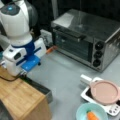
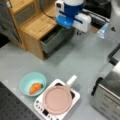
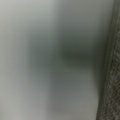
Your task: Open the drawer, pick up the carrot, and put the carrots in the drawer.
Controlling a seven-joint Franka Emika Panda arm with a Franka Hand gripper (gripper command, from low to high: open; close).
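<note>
The drawer (image 2: 53, 40) of the wooden-topped cabinet (image 2: 37, 25) stands pulled out, and its dark rim and grey front panel (image 1: 48, 96) show in both front views. My gripper (image 2: 63, 26) hangs low over the drawer's back end (image 1: 23, 72), its dark fingertips showing below the white and blue hand. The carrot (image 2: 35, 87), a stubby orange piece, lies in a light teal bowl (image 2: 26, 81) far from the gripper, at a front view's bottom right (image 1: 92, 116). The wrist view is only a blurred grey surface with a dark edge on the right.
A black-and-silver toaster oven (image 1: 85, 40) stands at the back, also at a front view's right edge (image 2: 110, 95). A white hob with a pink lidded pan (image 2: 57, 100) sits beside the bowl (image 1: 82, 111). Grey tabletop lies between the drawer and the bowl.
</note>
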